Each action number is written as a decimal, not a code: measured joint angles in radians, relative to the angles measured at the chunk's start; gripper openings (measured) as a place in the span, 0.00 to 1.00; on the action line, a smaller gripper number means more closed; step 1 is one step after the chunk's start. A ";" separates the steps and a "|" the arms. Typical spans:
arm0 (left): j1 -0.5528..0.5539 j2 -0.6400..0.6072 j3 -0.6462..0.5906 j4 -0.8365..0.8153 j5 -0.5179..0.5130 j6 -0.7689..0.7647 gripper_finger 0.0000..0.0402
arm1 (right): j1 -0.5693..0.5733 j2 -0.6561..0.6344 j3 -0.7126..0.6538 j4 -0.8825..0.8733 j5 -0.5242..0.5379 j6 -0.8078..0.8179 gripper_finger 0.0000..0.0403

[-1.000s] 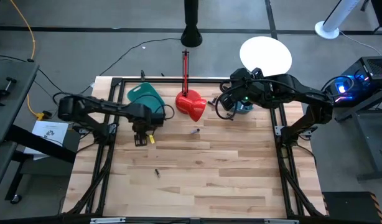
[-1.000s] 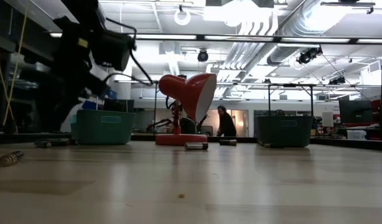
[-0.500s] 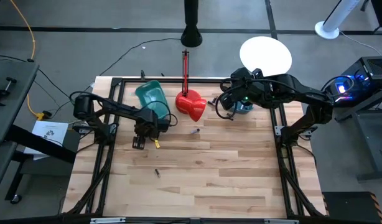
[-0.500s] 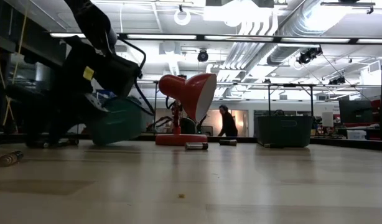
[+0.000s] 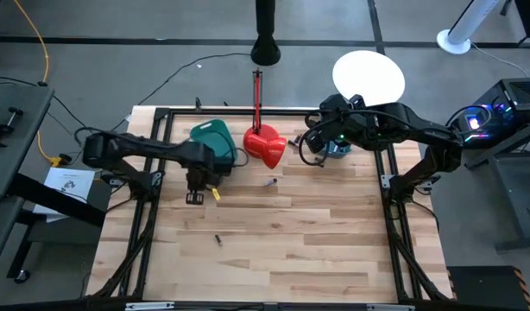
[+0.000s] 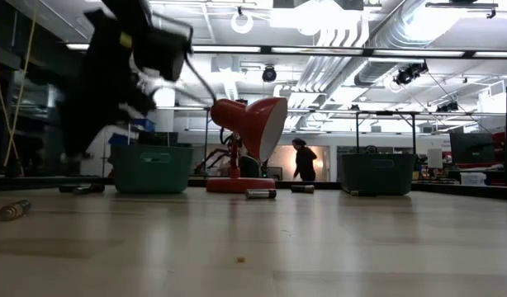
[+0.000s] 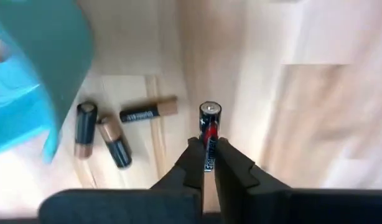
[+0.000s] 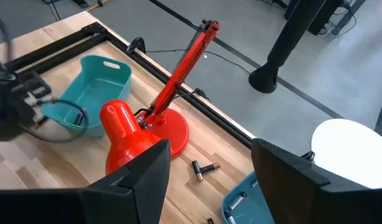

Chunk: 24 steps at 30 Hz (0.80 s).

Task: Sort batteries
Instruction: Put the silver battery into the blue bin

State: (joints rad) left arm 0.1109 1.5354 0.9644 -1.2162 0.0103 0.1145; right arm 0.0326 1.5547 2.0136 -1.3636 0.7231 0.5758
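Left gripper [image 7: 207, 163] empty, fingers closed, just beside the left teal bin [image 5: 215, 142]. Right gripper [image 8: 206, 174] waiting, fingers wide, near the red lamp [image 5: 263, 142].

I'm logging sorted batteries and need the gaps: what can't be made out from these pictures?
- Left teal plastic bin: contents hidden by the left arm, high view.
- Right teal bin: covered by the right arm.
- Small dark battery: too small to size.
- Left tool: blurred, low view.
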 joint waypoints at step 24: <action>0.077 -0.264 0.159 0.197 -0.091 -0.025 0.00 | 0.024 0.011 0.001 -0.052 -0.255 0.089 0.55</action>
State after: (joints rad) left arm 0.1877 1.2719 1.1236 -1.0194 -0.0804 0.0891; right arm 0.0569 1.5662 2.0146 -1.4157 0.4682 0.6651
